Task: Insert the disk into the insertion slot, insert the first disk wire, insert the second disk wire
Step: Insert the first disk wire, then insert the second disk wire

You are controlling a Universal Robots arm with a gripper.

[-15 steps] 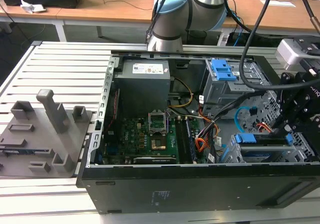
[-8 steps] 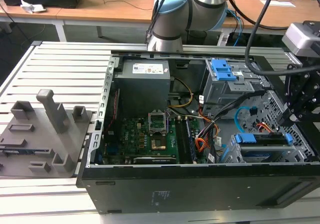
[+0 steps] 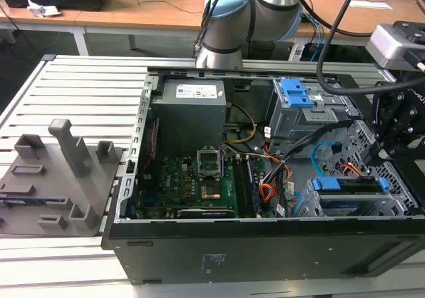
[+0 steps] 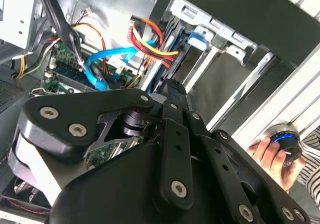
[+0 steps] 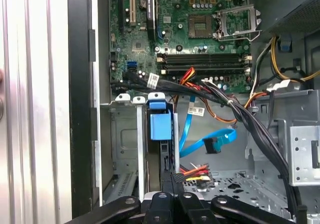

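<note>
Exterior view: open PC case lies on the slatted table, w/ my arm rising at 12 o'clock behind it. My tool hangs inside the case at 3 o'clock, just above the insertion slot, which sits at 4 o'clock in the case corner. The disk is already seated in that slot, blue carrier edge showing at the mouth. Taller cage w/ blue latch stands at 1 o'clock. Motherboard is near centre. A grey fixture block sits at 9 o'clock on the table, right beside the case.

First wrist view: the tool is narrow, tips drawn together on the plug end of the first disk wire, just beside the disk in its grey slot. The second disk wire loops nearby, its plug end hanging free, apart from the disk. A black cable bundle crosses above it.

Second wrist view: the orange-red first disk wire runs down to the tool tips. The light blue second disk wire curls beside it, and the disk's blue tab is close by. Outside the case, a hand rests on a round knob w/ a blue ring.
</note>
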